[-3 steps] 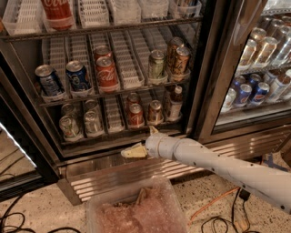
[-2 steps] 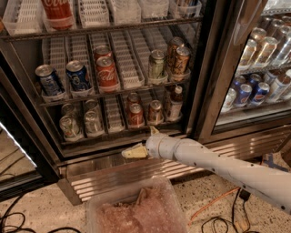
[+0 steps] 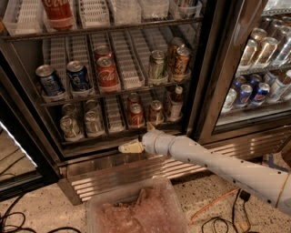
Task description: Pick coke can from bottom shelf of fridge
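Camera view, looking down into the open left bay of the fridge [image 3: 213, 82].

Item 1: coke can [image 3: 136, 115]. Red, silver top, upright at the near end of a white lane tray on the bottom shelf [image 3: 113, 121]. A second red can [image 3: 133, 98] stands directly behind it, mostly hidden.

Item 2: gripper [image 3: 129, 147]. Cream-coloured tip pointing left, just in front of the bottom shelf's near edge, below and slightly left of the coke can and apart from it. Whether it is released or clenched cannot be told from this angle. Nothing is seen in it.

Item 3: arm [image 3: 218, 164]. Pale grey, running from the lower right corner, where it is cut off, up to the gripper.

Item 4: other stock on the bottom shelf. Silver cans [image 3: 71, 127] at left, labels unreadable. A darker brownish-red can [image 3: 156, 112] just right of the coke can. A dark container [image 3: 175, 103] further right, kind unclear.

Item 5: middle rack. Two blue Pepsi cans [image 3: 49, 81], a Coca-Cola can [image 3: 107, 74], a green can [image 3: 157, 64] and brownish cans [image 3: 182, 61].

Item 6: top rack. A red Coca-Cola bottle [image 3: 58, 11], cut off by the upper edge.

Item 7: right glass door [image 3: 254, 68], closed, with blurred cans behind it.

Item 8: ribbed steel base panel [image 3: 136, 170].

Item 9: translucent plastic bin [image 3: 136, 209] nearest the camera. Its pinkish contents are indistinct.

Item 10: cables [image 3: 18, 220] on the speckled floor.
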